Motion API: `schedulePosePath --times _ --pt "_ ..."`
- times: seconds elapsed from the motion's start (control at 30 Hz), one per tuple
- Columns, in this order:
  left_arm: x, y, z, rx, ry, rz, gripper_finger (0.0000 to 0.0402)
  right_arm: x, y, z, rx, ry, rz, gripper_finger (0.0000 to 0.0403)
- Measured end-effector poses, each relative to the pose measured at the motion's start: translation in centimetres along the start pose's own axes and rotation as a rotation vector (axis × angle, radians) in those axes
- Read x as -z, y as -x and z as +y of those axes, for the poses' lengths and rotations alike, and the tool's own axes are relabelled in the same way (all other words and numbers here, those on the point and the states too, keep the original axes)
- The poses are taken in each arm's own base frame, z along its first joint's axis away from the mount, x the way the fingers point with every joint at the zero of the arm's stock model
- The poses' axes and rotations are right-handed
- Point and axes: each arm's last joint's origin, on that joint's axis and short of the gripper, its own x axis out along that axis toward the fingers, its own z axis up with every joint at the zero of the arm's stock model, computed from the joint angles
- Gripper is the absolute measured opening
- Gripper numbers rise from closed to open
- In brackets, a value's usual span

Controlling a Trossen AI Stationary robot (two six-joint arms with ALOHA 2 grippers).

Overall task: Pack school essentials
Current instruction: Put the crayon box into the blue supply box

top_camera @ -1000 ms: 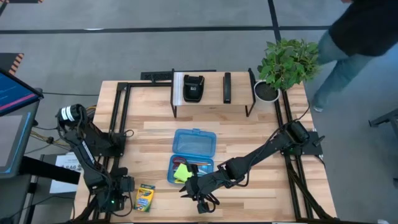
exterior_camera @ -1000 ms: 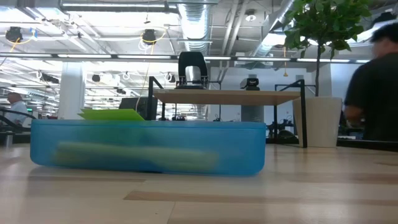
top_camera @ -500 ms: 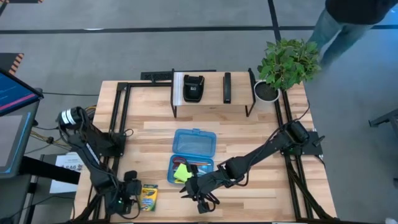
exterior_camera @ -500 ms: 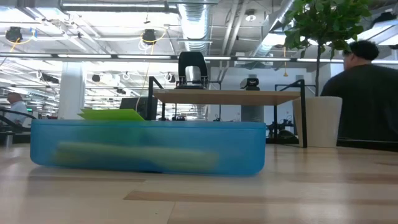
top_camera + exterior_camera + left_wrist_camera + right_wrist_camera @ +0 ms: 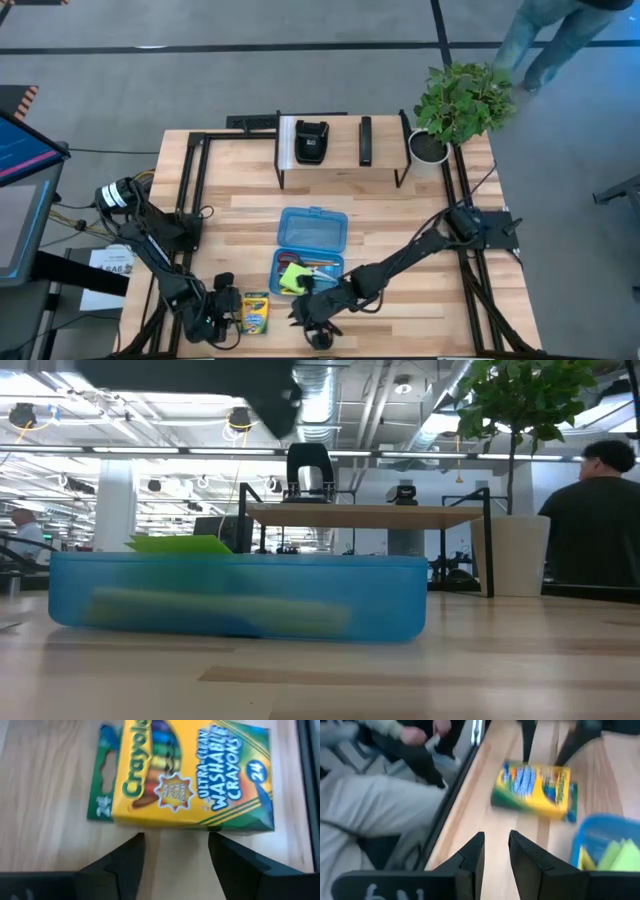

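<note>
The yellow and green crayon box (image 5: 255, 312) lies flat on the table near its near edge, left of the blue case. In the left wrist view the crayon box (image 5: 190, 775) fills the upper middle of the frame. My left gripper (image 5: 228, 310) is open at the box's left side, and in its wrist view the left gripper (image 5: 175, 839) has both fingertips at the box's long edge. My right gripper (image 5: 315, 328) hovers just near-side of the case, narrowly open and holding nothing. It faces the crayon box (image 5: 535, 790), with a small gap at the right gripper (image 5: 496, 845). The green sticky pad (image 5: 292, 277) and other stationery lie in the case. My left gripper has its two open fingertips (image 5: 139, 839) against the crayon box's long edge (image 5: 175, 825) on the side facing the table's left. It comes from the left, slanting down, with the fingers across that edge. The box lies flat on the wood.
The open translucent blue case (image 5: 313, 232) sits mid-table and shows as a blue wall (image 5: 240, 595) in the low view. A black rack with devices (image 5: 340, 140) and a potted plant (image 5: 460, 100) stand at the far edge. A person (image 5: 595, 520) is beyond the table.
My left gripper has moved toward the table's right along the near edge, and the crayon box has slid right ahead of it, closer to the blue case. My right gripper has moved down and slightly toward the near edge. A dark arm part has entered the top of the low view.
</note>
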Motion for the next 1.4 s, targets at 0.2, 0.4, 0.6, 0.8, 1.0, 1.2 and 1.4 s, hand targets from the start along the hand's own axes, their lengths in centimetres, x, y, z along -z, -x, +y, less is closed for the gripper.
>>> schedulePosePath --times 0.2,0.4,0.6,0.8,1.0,1.2,1.4 --pt "-0.7 -0.3 -0.1 0.021 -0.019 -0.038 0.0208 0.5 -2.6 -0.9 0.006 -0.019 -0.008 0.0108" --pt "-1.0 -0.5 0.0 0.019 -0.01 -0.047 0.0208 1.7 -4.8 -1.6 -0.013 -0.024 0.068 0.0108" --pt "-1.1 -0.6 -0.1 0.028 -0.007 -0.058 0.0208 3.0 -6.2 -3.0 0.028 -0.075 0.188 0.0108" --pt "-1.2 -0.6 -0.1 0.03 -0.006 -0.064 0.0208 3.2 -6.1 -4.3 0.061 -0.115 0.233 0.0108" --pt "-1.2 -0.5 -0.1 0.026 -0.005 -0.071 0.0208 3.1 -5.5 -5.4 0.107 -0.128 0.279 0.0108" --pt "-1.2 -0.5 -0.2 0.025 -0.004 -0.073 0.0208 3.0 -4.6 -6.0 0.135 -0.138 0.336 0.0108" --pt "-1.2 -0.5 -0.2 0.027 -0.004 -0.07 0.0208 1.2 -2.9 -5.1 0.118 -0.124 0.307 0.0108"
